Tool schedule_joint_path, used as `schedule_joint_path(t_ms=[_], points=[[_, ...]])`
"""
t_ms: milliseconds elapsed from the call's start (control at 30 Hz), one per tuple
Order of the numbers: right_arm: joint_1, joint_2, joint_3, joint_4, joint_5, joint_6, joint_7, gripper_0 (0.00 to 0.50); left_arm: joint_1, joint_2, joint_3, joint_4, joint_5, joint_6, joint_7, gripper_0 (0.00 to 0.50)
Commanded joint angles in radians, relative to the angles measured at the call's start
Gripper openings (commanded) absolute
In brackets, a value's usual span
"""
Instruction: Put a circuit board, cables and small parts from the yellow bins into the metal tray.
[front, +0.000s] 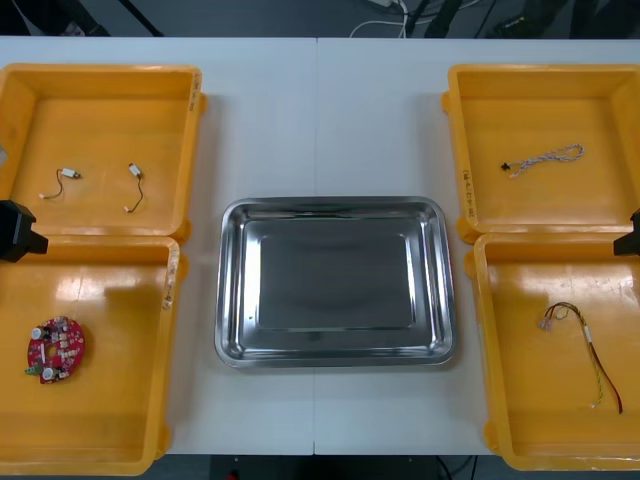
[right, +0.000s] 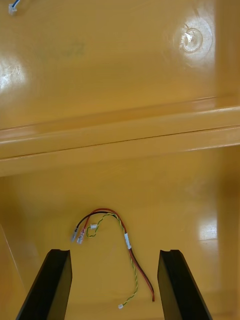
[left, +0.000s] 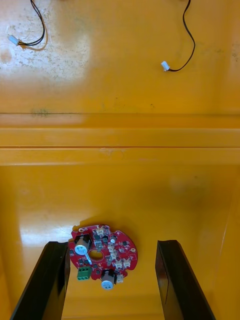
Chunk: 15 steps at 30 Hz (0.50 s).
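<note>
Black fingers (left: 50, 280) of our left tool (left: 112, 245) stand wide apart and empty, hanging above the near left yellow bin (front: 100, 420). The circuit board (left: 102, 252) lies flat on the bin floor below, closer to one finger than to the other. We judge the board to be the first pick. To do it well we should centre the tool over the board and descend straight. We should then close across its rim, not on the raised components, with the fingertips down at the floor, since a thin board on slick plastic may skid. Our right tool (right: 115, 252) is just as wide open and holds nothing. It hangs over the near right yellow bin (front: 540, 420), with the red and yellow cable (right: 127, 242) loosely curled between its fingers. A pinch at the bundled middle looks safest there. Between the bins, the metal tray (front: 330, 205) sits bare on the table (front: 260, 120), so nothing is delivered yet.
</note>
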Motion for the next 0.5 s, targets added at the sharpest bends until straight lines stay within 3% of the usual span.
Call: schedule_joint_path(t_ms=[33, 500], points=[[0.011, -0.043, -0.035, -0.023, -0.007, 0.005, 0.030, 0.500, 0.010, 0.045, 0.028, -0.031, -0.009, -0.011, -0.043, 0.500], [0.011, -0.043, -0.035, -0.023, -0.007, 0.005, 0.030, 0.500, 0.010, 0.045, 0.028, -0.031, -0.009, -0.011, -0.043, 0.500]])
